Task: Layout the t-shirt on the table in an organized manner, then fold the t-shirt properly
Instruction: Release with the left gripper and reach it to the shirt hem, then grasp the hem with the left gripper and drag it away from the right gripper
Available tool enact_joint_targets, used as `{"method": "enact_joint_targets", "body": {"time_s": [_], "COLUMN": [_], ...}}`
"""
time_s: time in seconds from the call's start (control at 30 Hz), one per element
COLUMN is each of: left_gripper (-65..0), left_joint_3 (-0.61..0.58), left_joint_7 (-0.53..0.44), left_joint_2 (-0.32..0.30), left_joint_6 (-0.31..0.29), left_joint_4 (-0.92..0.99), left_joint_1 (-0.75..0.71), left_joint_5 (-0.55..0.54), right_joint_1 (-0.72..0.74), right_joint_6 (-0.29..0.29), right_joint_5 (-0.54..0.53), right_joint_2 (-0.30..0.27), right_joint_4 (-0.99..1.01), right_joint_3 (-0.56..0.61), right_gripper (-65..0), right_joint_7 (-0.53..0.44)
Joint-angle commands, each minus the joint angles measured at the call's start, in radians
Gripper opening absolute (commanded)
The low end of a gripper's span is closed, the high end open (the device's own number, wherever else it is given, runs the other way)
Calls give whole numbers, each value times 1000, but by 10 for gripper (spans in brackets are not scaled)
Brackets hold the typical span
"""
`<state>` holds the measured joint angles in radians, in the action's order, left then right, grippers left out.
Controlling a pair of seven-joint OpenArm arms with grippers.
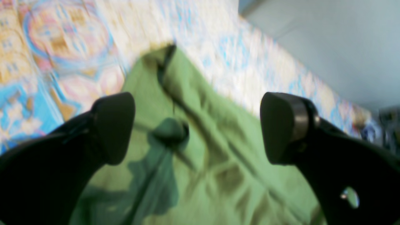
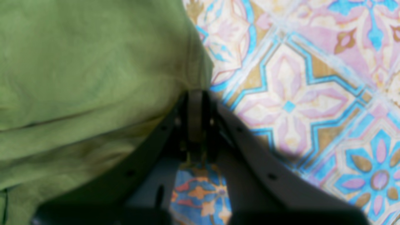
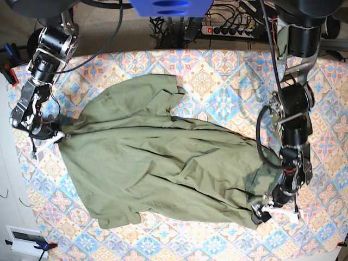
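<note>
My left end effector (image 1: 197,128) stands wide apart, holding nothing. Just beneath and ahead of it lies a corner of the t-shirt (image 1: 200,150), creased and resting on the counter (image 1: 62,47), close to the counter's edge. My fingers (image 1: 115,125) bracket that corner without touching the cloth, as far as the blurred view lets me tell. I judge the cloth lies there so that this corner sits out toward the counter's side, stretched away from the opposite one.

Farther off, across the whole spread of the shirt, my right end effector (image 2: 196,109) is pinched tight on the shirt's edge. Green cloth bunches to one side of it and bare patterned counter shows on the other. From that grip the fabric runs taut in a long ridge toward my left side, which I read as the reason for holding: to keep the shirt pulled flat.

Beyond both, the rest of the shirt lies rumpled but mostly spread, one sleeve (image 3: 117,215) flat, the part toward the counter's far edge folded over. Laying out seems near done; folding has not begun.
</note>
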<state>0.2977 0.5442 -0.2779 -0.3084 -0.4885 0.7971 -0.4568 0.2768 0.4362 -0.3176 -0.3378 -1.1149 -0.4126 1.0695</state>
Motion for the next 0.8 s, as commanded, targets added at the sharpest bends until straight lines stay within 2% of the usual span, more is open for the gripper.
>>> {"method": "enact_joint_targets", "body": {"time_s": [0.0, 0.07, 0.17, 0.47, 0.57, 0.6, 0.67, 0.7, 0.77], "left_gripper": [-113, -155, -200, -251, -375, -434, -596, -650, -650], "left_joint_3": [1, 1, 1, -2, -84, -117, -160, -162, -163], "left_joint_7": [30, 98, 121, 124, 135, 149, 173, 181, 184], "left_joint_2": [-5, -1, 2, -2, -5, -7, -27, -28, -31], "left_joint_6": [-11, -11, -11, -11, -11, -11, -11, -11, -11], "left_joint_4": [-80, -204, -316, -318, -318, -319, -321, -321, -321], "left_joint_1": [-11, -101, -206, -305, -307, -307, -305, -304, -302], "left_joint_5": [-6, -3, 2, 3, 3, -3, -15, -27, -50], "right_joint_1": [9, 3, -24, -26, -26, -26, -26, -26, -26], "right_joint_6": [3, 5, 6, 6, 6, 6, 6, 6, 6], "right_joint_5": [-8, -8, -8, -8, -8, -8, -8, -8, -8], "right_joint_2": [-22, -22, -22, -22, -22, -22, -22, -22, -22], "right_joint_4": [-21, -21, -23, -23, -23, -23, -23, -23, -23], "right_joint_3": [-2, -2, -2, -2, -2, -2, -2, -2, -2], "right_gripper": [-638, -638, -638, -638, -638, -638, -638, -638, -638], "right_joint_7": [-12, -13, -18, -19, -19, -19, -19, -19, -19]}}
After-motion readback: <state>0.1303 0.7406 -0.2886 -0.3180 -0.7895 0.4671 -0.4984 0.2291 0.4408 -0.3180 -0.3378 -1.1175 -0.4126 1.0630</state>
